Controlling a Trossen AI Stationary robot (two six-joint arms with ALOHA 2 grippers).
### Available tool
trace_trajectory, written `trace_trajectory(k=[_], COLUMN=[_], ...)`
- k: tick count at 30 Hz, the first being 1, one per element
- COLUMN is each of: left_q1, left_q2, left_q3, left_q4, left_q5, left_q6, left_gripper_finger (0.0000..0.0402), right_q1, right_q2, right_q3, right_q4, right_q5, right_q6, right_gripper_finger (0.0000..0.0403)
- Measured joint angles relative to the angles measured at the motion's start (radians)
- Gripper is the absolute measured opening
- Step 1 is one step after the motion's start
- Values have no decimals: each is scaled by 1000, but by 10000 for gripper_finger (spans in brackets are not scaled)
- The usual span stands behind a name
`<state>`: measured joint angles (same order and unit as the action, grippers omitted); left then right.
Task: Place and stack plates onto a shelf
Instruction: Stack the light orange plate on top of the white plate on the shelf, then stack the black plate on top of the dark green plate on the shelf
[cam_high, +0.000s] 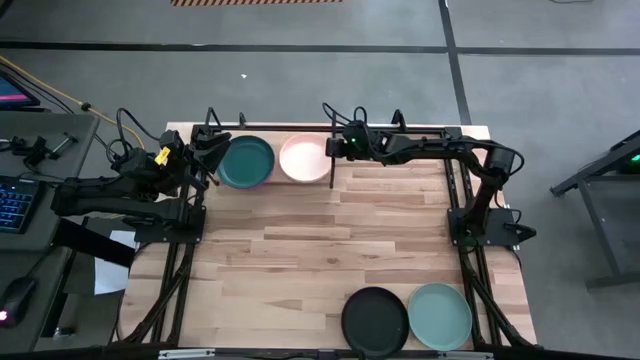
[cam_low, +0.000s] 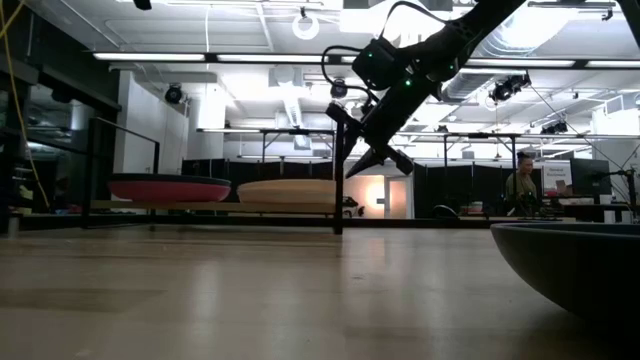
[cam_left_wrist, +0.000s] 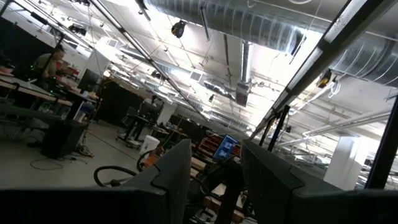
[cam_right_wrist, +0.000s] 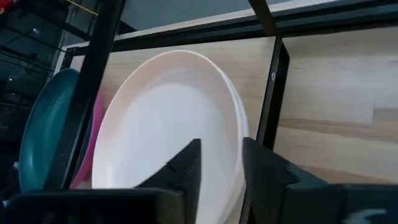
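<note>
I take the shelf (cam_high: 330, 150) as my landmark; it stands along the far edge of the table (cam_high: 330, 240), a thin black rod frame. On it I see the dark teal plate (cam_high: 246, 161) in the left bay, lying on top of the magenta pink plate (cam_low: 155, 188), whose rim shows beneath it. Just beside them, in the right bay, sits the pale peach plate (cam_high: 304, 158); in my right wrist view a white rim peeks out under it, so I read that as the white plate (cam_right_wrist: 238, 155) below (only a sliver shows).

My right gripper (cam_high: 334, 146) hovers at the shelf's right end, just beside the peach plate and close to the frame's upright post. Its fingers (cam_right_wrist: 186, 165) stand a narrow gap apart with nothing between them, pointing toward the peach plate. In the low view it hangs above the shelf, clear of the plates.

My left gripper (cam_high: 207, 152) is at the shelf's left end, beside the teal plate. Its fingers (cam_left_wrist: 177, 168) are parted with nothing held, and its camera looks up toward the ceiling rather than at the shelf.

Well apart from the shelf, at the near edge of the table, the black plate (cam_high: 374, 318) and the light grey-green plate (cam_high: 440, 315) lie side by side, touching or nearly so, the black one on the left.
</note>
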<state>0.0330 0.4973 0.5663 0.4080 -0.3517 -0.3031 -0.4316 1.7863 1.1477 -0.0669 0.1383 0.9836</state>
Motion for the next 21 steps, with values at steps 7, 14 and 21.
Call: trace_trajectory(k=[7, 14, 21], left_q1=[0, 0, 0], left_q2=[0, 0, 0], left_q3=[0, 0, 0], left_q4=[0, -2, -22], left_q5=[0, 1, 0], left_q6=[0, 0, 0], left_gripper_finger=[131, 131, 131], right_q1=[-8, -23, -7], right_q2=[-23, -122, -230], right_q3=[0, -2, -2], right_q4=[-52, -402, -752], right_q5=[-40, -5, 35], right_q6=[-138, -341, -517], right_gripper_finger=[137, 138, 138])
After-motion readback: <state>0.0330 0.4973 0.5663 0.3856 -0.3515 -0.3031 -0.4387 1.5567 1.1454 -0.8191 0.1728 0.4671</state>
